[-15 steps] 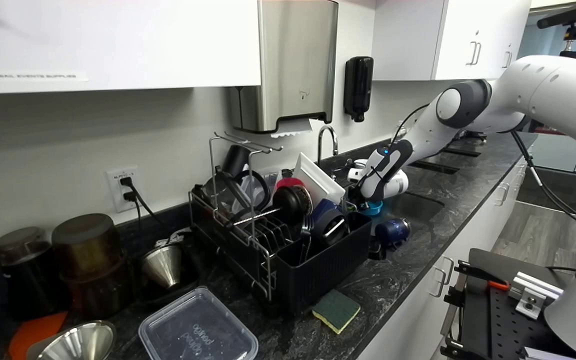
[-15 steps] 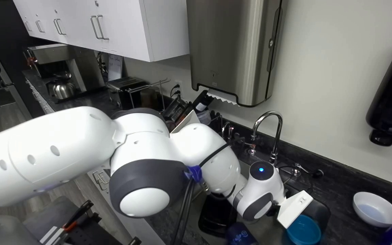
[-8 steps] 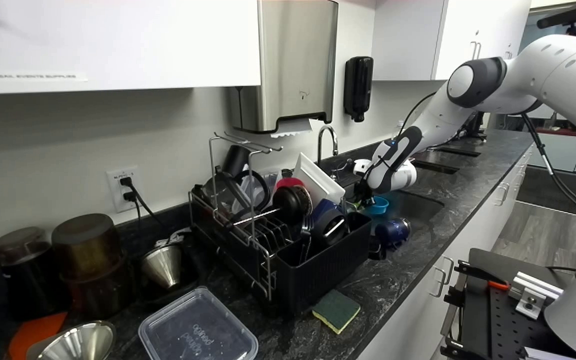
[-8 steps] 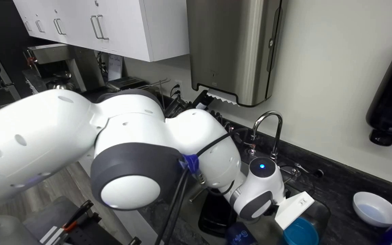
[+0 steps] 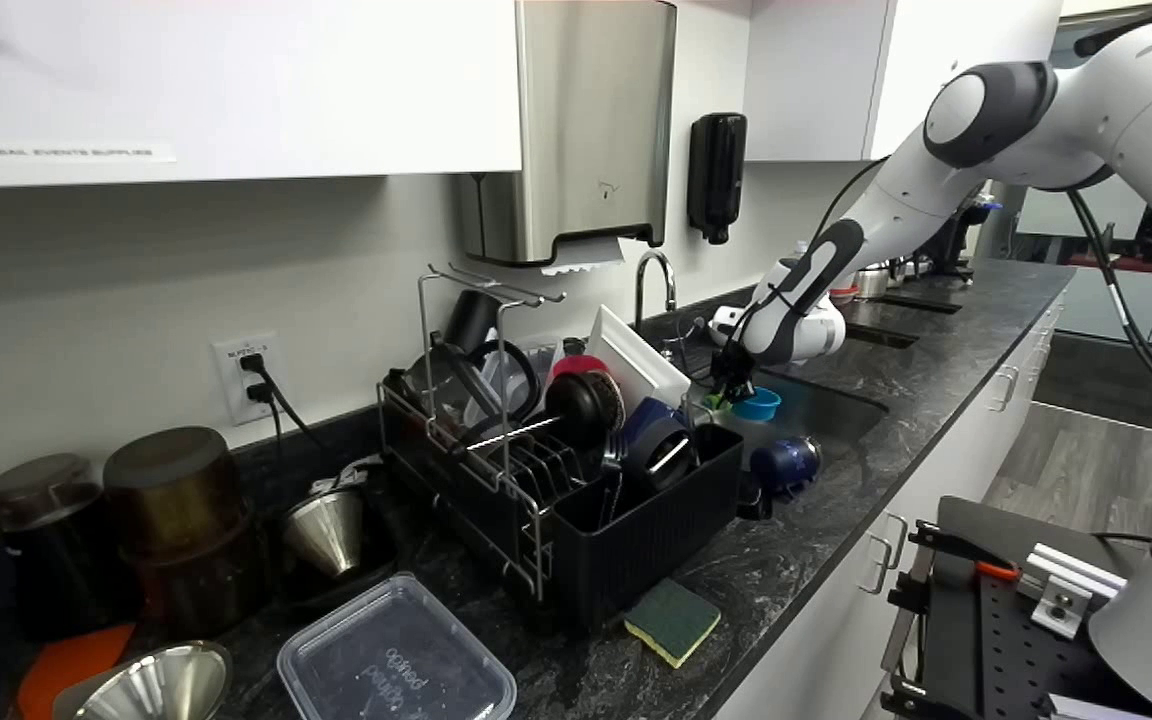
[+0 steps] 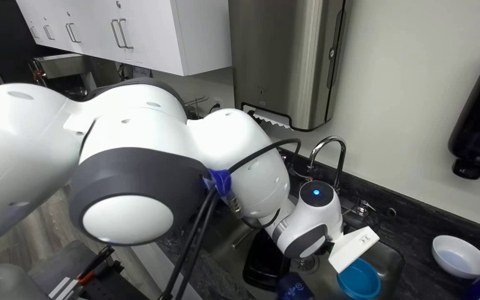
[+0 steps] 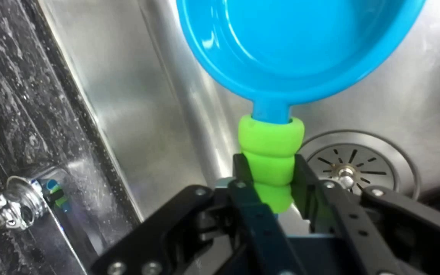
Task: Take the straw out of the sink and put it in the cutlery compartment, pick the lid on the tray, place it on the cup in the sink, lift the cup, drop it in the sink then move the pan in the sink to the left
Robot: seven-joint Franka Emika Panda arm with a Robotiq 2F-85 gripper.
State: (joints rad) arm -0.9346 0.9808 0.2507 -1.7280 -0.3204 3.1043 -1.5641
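Note:
The pan (image 7: 300, 49) is bright blue with a green handle, and in both exterior views it shows within the metal sink (image 7: 414, 103). From either side my gripper (image 7: 269, 164) is shut on the green handle (image 7: 271, 139), the bowl of the pan pointing away from me. Whether its base touches the sink floor I cannot tell. A dark blue cup (image 5: 786, 465) lies at the sink's near end. Forks stand in the black cutlery compartment (image 5: 646, 530) of the dish rack. The straw and the lid are hidden or out of view.
A black item (image 6: 265, 262) lies in the sink beside the cup. The curved tap (image 6: 331, 143) rises behind the basin, and a tap handle (image 7: 23, 208) shows in the wrist view. A white bowl (image 6: 461, 256) and a sponge (image 5: 673, 615) sit on the counter.
The arm has risen at elbow and wrist. Together with my gripper the pan has shifted, leftward in an exterior view, where the drain now shows. The grip is unchanged.

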